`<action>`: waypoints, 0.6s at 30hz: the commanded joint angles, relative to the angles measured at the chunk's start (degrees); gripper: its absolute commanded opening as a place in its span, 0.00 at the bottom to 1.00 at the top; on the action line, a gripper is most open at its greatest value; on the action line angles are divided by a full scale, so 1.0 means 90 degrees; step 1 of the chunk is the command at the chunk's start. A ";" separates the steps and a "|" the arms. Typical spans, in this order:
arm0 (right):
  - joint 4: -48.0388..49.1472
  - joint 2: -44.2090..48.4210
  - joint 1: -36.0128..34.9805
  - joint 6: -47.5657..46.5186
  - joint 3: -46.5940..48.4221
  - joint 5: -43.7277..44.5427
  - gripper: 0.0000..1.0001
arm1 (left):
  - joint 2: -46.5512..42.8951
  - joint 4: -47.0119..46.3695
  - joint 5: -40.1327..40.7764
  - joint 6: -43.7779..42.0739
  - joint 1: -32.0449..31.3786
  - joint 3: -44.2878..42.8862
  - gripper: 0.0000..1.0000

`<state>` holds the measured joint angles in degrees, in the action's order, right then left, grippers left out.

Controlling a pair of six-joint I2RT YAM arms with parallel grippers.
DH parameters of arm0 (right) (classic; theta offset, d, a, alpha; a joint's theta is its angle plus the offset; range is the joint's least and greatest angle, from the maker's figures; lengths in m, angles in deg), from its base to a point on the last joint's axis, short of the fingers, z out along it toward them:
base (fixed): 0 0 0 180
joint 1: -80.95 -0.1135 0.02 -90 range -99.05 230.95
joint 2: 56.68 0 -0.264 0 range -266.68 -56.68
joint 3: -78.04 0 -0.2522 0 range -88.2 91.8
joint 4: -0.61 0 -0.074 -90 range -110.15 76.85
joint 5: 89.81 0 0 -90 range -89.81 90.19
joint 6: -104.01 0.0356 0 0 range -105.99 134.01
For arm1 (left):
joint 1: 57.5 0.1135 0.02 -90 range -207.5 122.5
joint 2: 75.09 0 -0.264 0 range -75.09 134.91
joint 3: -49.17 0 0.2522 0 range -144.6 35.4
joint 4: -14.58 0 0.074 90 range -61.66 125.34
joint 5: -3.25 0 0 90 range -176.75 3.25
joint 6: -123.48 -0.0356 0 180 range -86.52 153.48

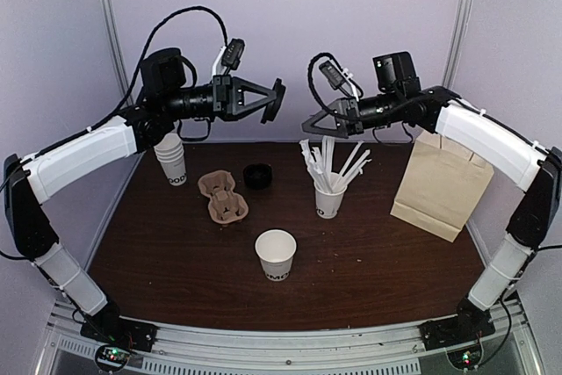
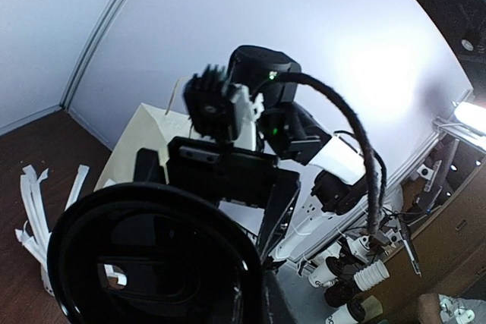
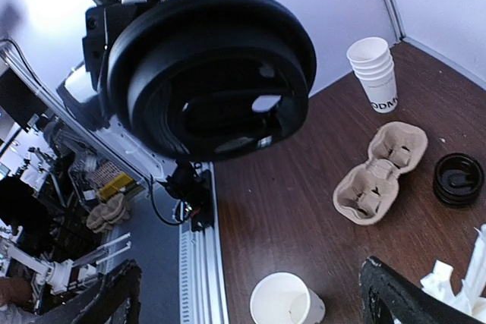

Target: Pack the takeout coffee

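- White lidless cups stand nested at the far left of the bench. They are stock rather than the order, so they are judged to play no part in this step.
- Moulded-pulp cup carrier lies just right of the stack with its wells vacant. It probably waits to steady the drink.
- A spare black lid lies flat on the bench just beyond the carrier, touched by nothing.
- The left gripper is raised well above the bench. Its fingers are clenched on the rim of the black dome lid, held on edge with one face turned toward the other arm. Judged reason: to show the lid for a regrasp or to line it up, since an edge grip alone suits pressing it down poorly.
- The takeout coffee cup stands upright in the near middle of the bench, mouth uncovered, well apart from everything else. It is not yet packed. It likely sits in the open so either arm can reach it, and capping comes first.
- The right gripper hangs near the lid without touching it. The right wrist view shows its fingers spread with nothing between them. It is judged ready to receive the lid.
- The straw cup sits behind, its straws fanned out.
- The brown paper bag stands upright at the far right. It is judged the destination.
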<state>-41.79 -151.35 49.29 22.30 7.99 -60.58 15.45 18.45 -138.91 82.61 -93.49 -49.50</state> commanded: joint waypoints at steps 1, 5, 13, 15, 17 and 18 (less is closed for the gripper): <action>0.2013 -0.0172 -0.0171 0.2245 0.0041 -0.0593 1.00 | -0.0183 -0.1125 -0.0179 0.0351 -0.0124 0.0079 0.09; 0.3993 -0.0371 -0.0233 0.3948 -0.0172 -0.0786 1.00 | -0.0186 -0.1238 -0.0127 0.0367 -0.0184 0.0162 0.09; 0.4721 -0.0641 -0.0249 0.4702 0.0002 -0.0753 1.00 | -0.0164 -0.1372 -0.0104 0.0413 -0.0239 0.0312 0.09; 0.4744 -0.0663 -0.0264 0.4720 -0.0018 -0.0740 1.00 | -0.0165 -0.1377 -0.0117 0.0415 -0.0240 0.0322 0.09; 0.4770 -0.0682 -0.0279 0.4728 -0.0038 -0.0744 1.00 | -0.0165 -0.1381 -0.0113 0.0410 -0.0237 0.0322 0.09; 0.4785 -0.0684 -0.0282 0.4732 -0.0055 -0.0746 0.99 | -0.0164 -0.1386 -0.0105 0.0407 -0.0239 0.0327 0.09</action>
<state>-3.21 -157.21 47.31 62.39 7.16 -66.31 15.28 9.66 -139.46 85.97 -95.24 -46.77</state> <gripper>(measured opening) 0.997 0.094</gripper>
